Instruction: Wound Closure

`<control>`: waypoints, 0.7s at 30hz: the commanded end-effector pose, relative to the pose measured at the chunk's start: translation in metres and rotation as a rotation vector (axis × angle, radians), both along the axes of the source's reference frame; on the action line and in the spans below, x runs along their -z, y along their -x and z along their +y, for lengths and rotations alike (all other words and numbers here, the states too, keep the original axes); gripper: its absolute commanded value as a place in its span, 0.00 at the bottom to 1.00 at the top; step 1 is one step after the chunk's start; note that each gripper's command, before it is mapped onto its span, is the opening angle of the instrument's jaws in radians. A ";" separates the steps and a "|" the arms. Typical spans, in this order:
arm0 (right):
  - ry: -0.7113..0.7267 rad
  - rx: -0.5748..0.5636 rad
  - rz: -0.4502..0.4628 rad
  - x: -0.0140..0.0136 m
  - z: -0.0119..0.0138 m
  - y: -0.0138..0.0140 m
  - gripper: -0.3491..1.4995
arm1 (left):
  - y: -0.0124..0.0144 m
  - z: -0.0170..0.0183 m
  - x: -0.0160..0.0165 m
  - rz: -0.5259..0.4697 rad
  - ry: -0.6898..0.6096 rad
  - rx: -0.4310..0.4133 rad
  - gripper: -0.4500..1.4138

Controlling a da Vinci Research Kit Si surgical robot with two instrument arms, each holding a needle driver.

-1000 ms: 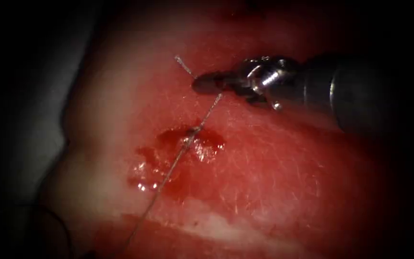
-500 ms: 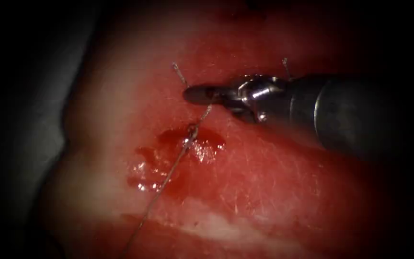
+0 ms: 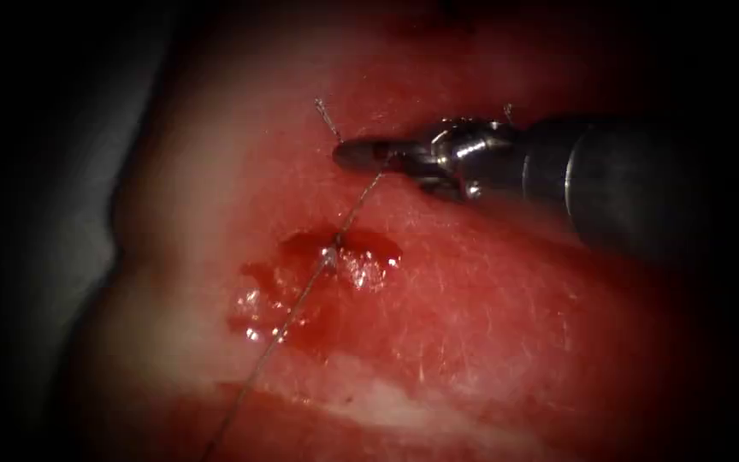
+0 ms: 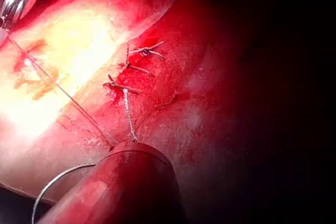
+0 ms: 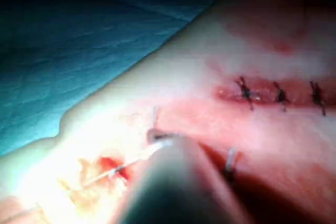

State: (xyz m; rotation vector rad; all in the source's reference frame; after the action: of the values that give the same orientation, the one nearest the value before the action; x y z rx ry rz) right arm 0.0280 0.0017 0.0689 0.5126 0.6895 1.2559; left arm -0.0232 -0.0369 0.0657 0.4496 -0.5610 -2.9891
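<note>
In the endoscope view the right arm's tool [image 3: 361, 154] reaches in from the right, its jaws closed on the thread [image 3: 301, 299] a little back from the tip. From the jaws the thread runs down and to the left, crosses a shallow pool of red fluid [image 3: 318, 282] on the tissue [image 3: 489, 342], and carries on to the lower edge of the picture. A short cut end of thread [image 3: 328, 118] stands up just beyond the jaw tip, and a second small end [image 3: 509, 111] shows just above the wrist of the tool.

The left wrist view adds the closed part of the cut [image 4: 134, 72], with three knotted stitches in a row, their short tails sticking out. A dark rounded shaft, the left arm's tool [image 4: 126, 187], lies in the foreground; its jaws are hidden, so it cannot be told what, if anything, it holds. A thin curved wire, probably the needle [image 4: 52, 187], arcs beside that shaft, lying free of the tissue as far as can be seen. The right arm's tool shows at one corner, with the thread leaving it across the pale tissue.

The right wrist view looks along its own shaft to the jaws; three dark stitches [image 5: 281, 95] lie beyond them, and blue drape [image 5: 79, 40] borders the tissue.
</note>
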 end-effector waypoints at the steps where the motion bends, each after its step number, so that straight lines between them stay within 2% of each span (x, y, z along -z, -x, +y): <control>1: 0.007 0.004 0.001 -0.0006 0.0002 -0.0006 0.00 | 0.0005 -0.0006 -0.0006 0.000 -0.004 -0.001 0.00; 11: 0.015 -0.006 -0.010 -0.0007 0.0008 -0.0002 0.00 | 0.0000 -0.0030 -0.0021 0.008 -0.022 -0.019 0.00; 17: 0.015 -0.008 -0.012 -0.0007 0.0007 -0.0001 0.00 | 0.0000 -0.0024 -0.0021 0.007 -0.025 -0.019 0.00; 21: 0.039 -0.002 0.020 -0.0005 0.0003 -0.0003 0.00 | 0.0000 0.0004 -0.0005 -0.007 -0.037 -0.012 0.00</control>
State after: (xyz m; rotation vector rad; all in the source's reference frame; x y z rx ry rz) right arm 0.0276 0.0020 0.0689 0.4954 0.7336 1.2382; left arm -0.0226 -0.0348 0.0650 0.4717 -0.5150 -2.9937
